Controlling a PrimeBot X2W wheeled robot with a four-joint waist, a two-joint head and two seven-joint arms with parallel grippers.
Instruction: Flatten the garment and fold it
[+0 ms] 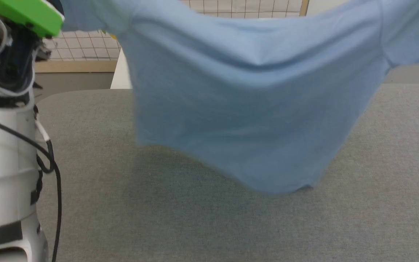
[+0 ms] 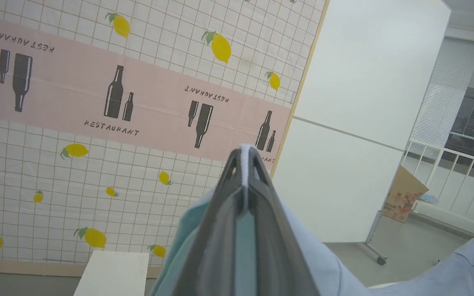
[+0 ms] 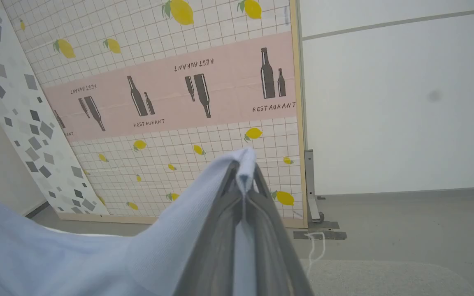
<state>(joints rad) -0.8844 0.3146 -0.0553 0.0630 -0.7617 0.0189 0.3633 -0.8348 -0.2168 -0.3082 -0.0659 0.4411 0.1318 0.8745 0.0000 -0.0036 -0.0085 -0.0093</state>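
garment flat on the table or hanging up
Hanging, spread wide: the garment sags over the table, left gripper and right gripper each shut on an upper edge.

The robot's left pincer (image 2: pixel 244 154) and right pincer (image 3: pixel 244 170), each with two long dark fingers pressed together, are clamped on folds of a light blue knit garment (image 1: pixel 253 109). In the head view the white, green-capped left arm (image 1: pixel 2 163) stands upright at the left edge.
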